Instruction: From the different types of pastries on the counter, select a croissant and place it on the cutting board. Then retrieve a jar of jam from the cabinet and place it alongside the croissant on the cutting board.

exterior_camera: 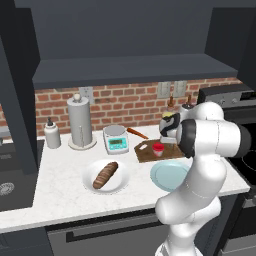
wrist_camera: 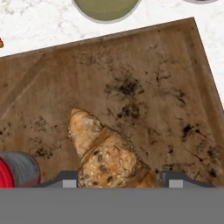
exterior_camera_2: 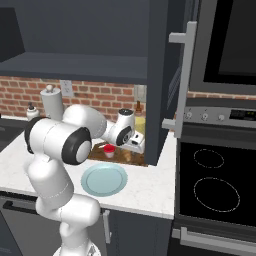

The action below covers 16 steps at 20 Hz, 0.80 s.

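Observation:
The croissant [wrist_camera: 111, 155], golden-brown and ridged, lies on the dark wooden cutting board [wrist_camera: 153, 78]. My gripper [wrist_camera: 121, 180] hovers close over it, open, with one fingertip on each side of the pastry. The small red jar of jam [exterior_camera: 158, 148] [exterior_camera_2: 109, 150] stands upright on the same board [exterior_camera: 145, 154], just beside the croissant; its edge shows at the lower left of the hand view as the jar [wrist_camera: 15, 169]. My hand [exterior_camera_2: 131, 137] sits over the right part of the board. The dark scored loaf [exterior_camera: 105, 175] rests on a white plate on the counter [exterior_camera: 60, 175].
A round pale blue plate [exterior_camera: 169, 176] [exterior_camera_2: 104, 180] lies in front of the board. A scale [exterior_camera: 116, 139], paper towel roll [exterior_camera: 80, 122] and soap bottle [exterior_camera: 51, 134] stand to the left. An open cabinet door [exterior_camera_2: 167, 90] hangs at the right, next to the stove [exterior_camera_2: 215, 185].

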{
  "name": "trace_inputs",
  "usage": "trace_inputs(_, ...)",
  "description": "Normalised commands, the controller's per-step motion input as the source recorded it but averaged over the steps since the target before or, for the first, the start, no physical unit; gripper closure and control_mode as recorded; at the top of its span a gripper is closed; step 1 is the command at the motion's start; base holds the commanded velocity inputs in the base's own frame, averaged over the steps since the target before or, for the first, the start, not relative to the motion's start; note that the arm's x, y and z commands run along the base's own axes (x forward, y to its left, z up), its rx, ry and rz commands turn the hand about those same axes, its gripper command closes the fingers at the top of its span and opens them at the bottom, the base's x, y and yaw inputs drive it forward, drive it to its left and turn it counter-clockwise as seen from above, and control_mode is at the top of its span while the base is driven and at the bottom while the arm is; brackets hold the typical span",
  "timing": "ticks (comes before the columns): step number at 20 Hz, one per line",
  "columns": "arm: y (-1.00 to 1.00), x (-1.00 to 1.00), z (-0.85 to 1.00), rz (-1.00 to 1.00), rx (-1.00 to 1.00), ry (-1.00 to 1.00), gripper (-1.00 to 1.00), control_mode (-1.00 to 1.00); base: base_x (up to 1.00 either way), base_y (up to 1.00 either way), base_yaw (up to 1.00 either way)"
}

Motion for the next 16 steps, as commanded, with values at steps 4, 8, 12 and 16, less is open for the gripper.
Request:
trace_inputs(4,-0.03,0.19,0.0,0.0,0.0,0.0,1.0,-1.0,0.0,0.0,0.0)
trace_inputs(8,-0.03,0.27,0.0,0.0,0.0,0.0,1.0,-1.0,0.0,0.0,0.0)
trace_inputs(12,0.0,0.17,0.0,0.0,0.0,0.0,1.0,-1.0,0.0,0.0,0.0)
trace_inputs(16,0.0,0.06,-0.01,0.0,0.0,0.0,1.0,-1.0,0.0,0.0,0.0)
